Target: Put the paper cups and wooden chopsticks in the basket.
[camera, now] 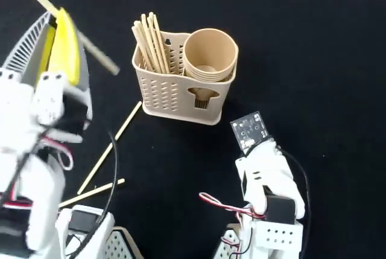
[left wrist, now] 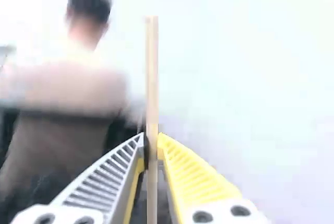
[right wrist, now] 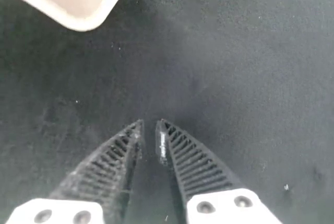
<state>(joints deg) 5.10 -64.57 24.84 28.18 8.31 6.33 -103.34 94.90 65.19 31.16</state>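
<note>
The left gripper [left wrist: 150, 141] pinches one chopstick [left wrist: 151, 78] tight, so swing over the basket [camera: 175, 99] down beside it, point the chopstick's end down, then let go gently.

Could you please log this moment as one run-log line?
left gripper: shut on held chopstick, raised | right gripper: shut, over cloth | basket: paper cups, chopsticks inside | on cloth: two loose chopsticks

The raised chopstick [camera: 98, 55] runs off the high view's top-left corner, end unseen.
</note>
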